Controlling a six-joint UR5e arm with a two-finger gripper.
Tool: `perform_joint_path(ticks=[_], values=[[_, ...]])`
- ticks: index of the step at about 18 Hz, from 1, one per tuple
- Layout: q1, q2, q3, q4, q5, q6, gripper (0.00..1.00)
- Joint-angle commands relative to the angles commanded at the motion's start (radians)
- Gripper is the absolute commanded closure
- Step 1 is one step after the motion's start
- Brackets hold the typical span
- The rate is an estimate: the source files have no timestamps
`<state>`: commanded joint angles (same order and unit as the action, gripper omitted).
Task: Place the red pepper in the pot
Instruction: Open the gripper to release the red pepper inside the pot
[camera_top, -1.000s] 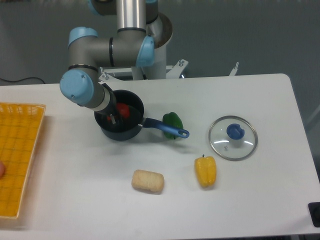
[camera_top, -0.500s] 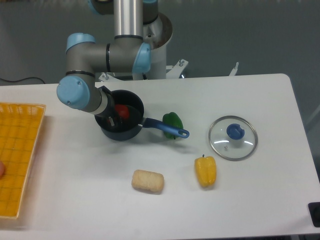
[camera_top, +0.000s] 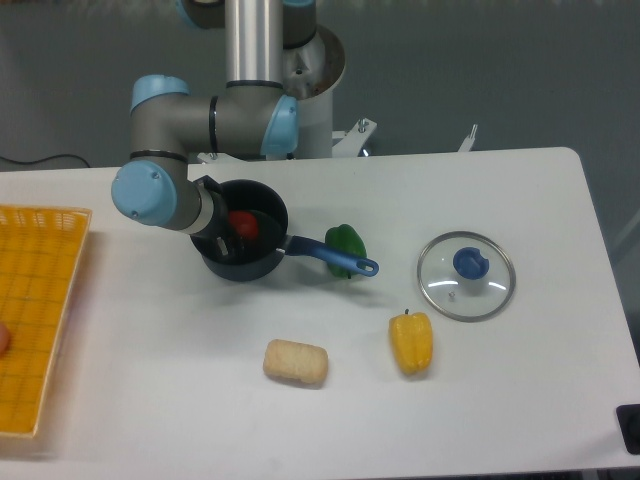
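Note:
The red pepper (camera_top: 244, 224) lies inside the pot (camera_top: 257, 262), a dark saucepan whose blue handle (camera_top: 334, 258) points right. My gripper (camera_top: 221, 232) hangs over the left part of the pot, just left of the pepper. Its dark fingers stand apart and hold nothing; the pepper rests free of them. The wrist and arm hide the pot's left rim.
A green pepper (camera_top: 346, 241) sits against the pot handle. A yellow pepper (camera_top: 411, 343) and a beige bread-like block (camera_top: 296, 362) lie nearer the front. A glass lid with a blue knob (camera_top: 466, 275) is at the right, and a yellow basket (camera_top: 35, 310) at the left edge.
The arm has moved slightly down, staying by the pepper. The red pepper has stayed in the pot.

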<state>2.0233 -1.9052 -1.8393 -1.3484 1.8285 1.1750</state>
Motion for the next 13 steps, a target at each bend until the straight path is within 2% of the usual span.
perform_joint_path(ticks=[13], values=[[-0.003, -0.006, -0.006, 0.002, 0.002, -0.005, 0.38]])
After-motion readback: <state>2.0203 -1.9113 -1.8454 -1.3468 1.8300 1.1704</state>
